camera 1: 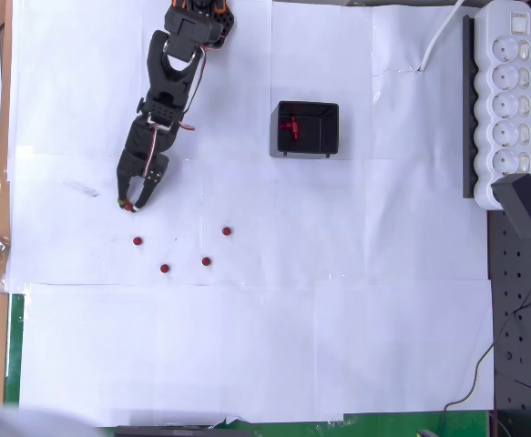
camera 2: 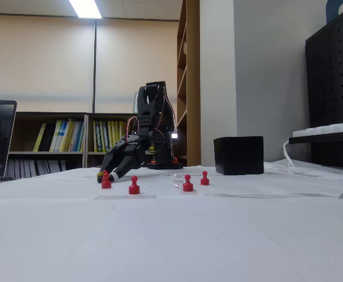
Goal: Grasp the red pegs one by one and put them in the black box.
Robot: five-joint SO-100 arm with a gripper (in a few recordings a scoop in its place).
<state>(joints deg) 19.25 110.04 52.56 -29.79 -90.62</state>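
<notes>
**Red peg at the fingertips, gripped between them**

Red against white paper: five red pegs on the worktop (camera 1: pixel 247 346), a few more already lying inside the black box (camera 1: pixel 305 129). Loose ones at (camera 1: pixel 137 241), (camera 1: pixel 164 269), (camera 1: pixel 206 261) and (camera 1: pixel 226 231) in the overhead view; fifth one (camera 1: pixel 129 208) right at the tips of the end effector (camera 1: pixel 138 198). Box well apart from that cluster, up and to the right from above; in the fixed view, standing at the right (camera 2: pixel 238 155), behind the pegs.

End effector (camera 2: pixel 107 175) low over the worktop, arm stretched forward and down. Jaws parted in a narrow V, a red peg held between the fingertips. How firmly it is gripped, hard to tell from either view.

Likely next step: lifting that peg and carrying it to the box. For a clean grasp of the remaining pegs:

- Centre the gap over the peg head before closing, not to one side, since a small light peg probably skids or tips if nudged by a single finger.
- Descend far enough to grip the stem or head, short of pressing into the paper.
- Close slowly and evenly.
- Lift straight up before swinging toward the box, high enough to clear its thin wall.
- Release low inside, over the pegs already there.
</notes>
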